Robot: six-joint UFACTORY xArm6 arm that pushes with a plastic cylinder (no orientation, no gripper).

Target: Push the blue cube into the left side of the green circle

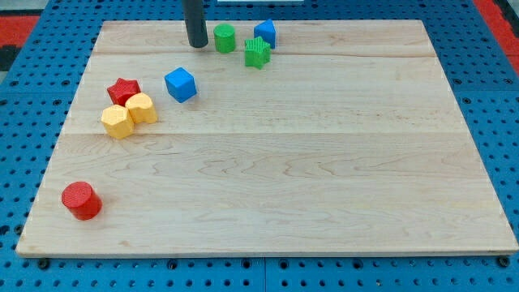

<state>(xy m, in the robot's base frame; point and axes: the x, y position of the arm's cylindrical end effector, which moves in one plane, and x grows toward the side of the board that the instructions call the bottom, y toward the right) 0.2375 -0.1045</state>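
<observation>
Wooden board (268, 195) taken as landmark; light wood, lying on a blue pegboard surface (503, 122).

Near the board's top edge, left of centre: blue block (265, 33), shape unclear, with a green star (257, 53) just below it, close or touching.

Near the board's left edge, upper half: red star (123, 90). Two yellow blocks directly below it, one (141, 108) right, one (117, 122) left, packed tight.

Board's bottom-left corner: red cylinder (81, 200), alone, well apart from the others.
</observation>
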